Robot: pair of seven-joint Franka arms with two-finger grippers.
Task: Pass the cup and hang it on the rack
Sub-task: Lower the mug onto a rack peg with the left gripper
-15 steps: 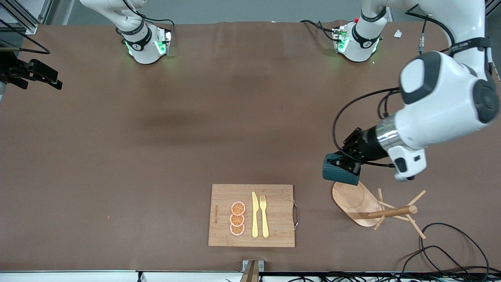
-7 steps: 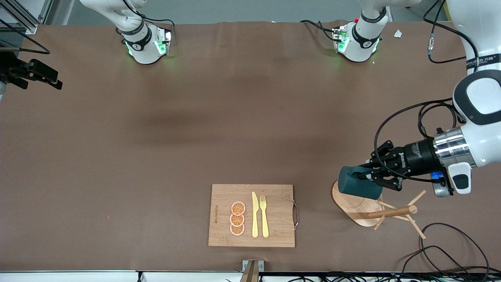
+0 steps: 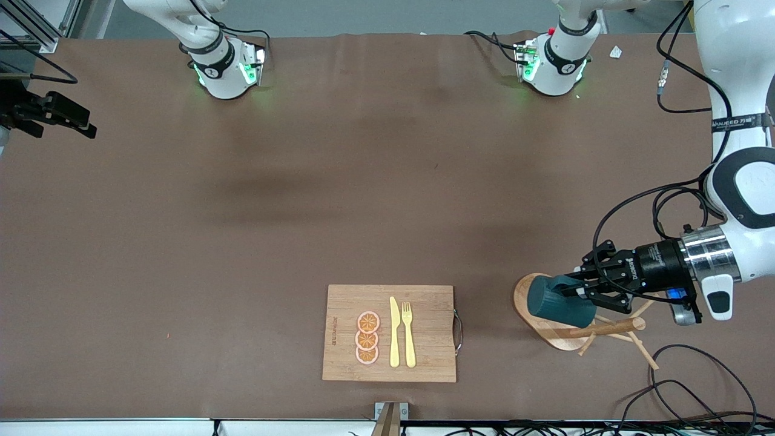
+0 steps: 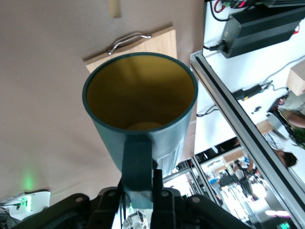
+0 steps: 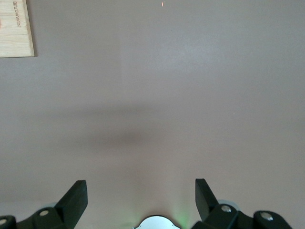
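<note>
The dark teal cup (image 3: 557, 301) lies on its side in the air over the oval base of the wooden rack (image 3: 599, 330), close beside the rack's post and pegs. My left gripper (image 3: 574, 292) is shut on the cup's handle. In the left wrist view the cup (image 4: 143, 95) shows its mustard-yellow inside, with my left gripper (image 4: 140, 179) clamped on the handle. My right gripper (image 3: 85, 126) waits at the right arm's end of the table. It is open and empty in the right wrist view (image 5: 139, 183).
A bamboo cutting board (image 3: 424, 327) with a yellow knife, a fork and three orange slices lies near the front edge; its corner also shows in the left wrist view (image 4: 157, 40). Black cables (image 3: 696, 387) loop on the table beside the rack.
My left gripper has carried the cup toward the left arm's end of the table and lower in the front view, from beside the rack's base to over it. The right arm has not moved.
</note>
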